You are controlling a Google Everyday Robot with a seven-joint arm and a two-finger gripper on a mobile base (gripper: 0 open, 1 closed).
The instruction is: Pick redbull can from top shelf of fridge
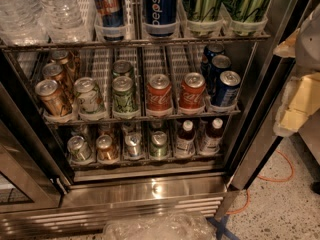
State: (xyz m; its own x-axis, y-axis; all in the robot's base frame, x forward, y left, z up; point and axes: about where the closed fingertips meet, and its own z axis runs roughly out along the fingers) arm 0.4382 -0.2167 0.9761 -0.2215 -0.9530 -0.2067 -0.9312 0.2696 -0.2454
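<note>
Steel fridge (150,191), door open. On the top shelf (135,43) I count two water bottles (62,6), one redbull can (109,6), one Pepsi can (160,6) and two green cans (202,1). The redbull can stands upright in a white cup, blue and silver, red lettering. The claw (299,101) sits at the right edge, well apart from the cans; its fingers are wide apart.

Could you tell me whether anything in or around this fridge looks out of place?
The redbull can stands upright on the top shelf. One oddity: crumpled clear plastic lies on the floor before the fridge, looking dropped there. The gripper is at the right edge, beside the doorway.
</note>
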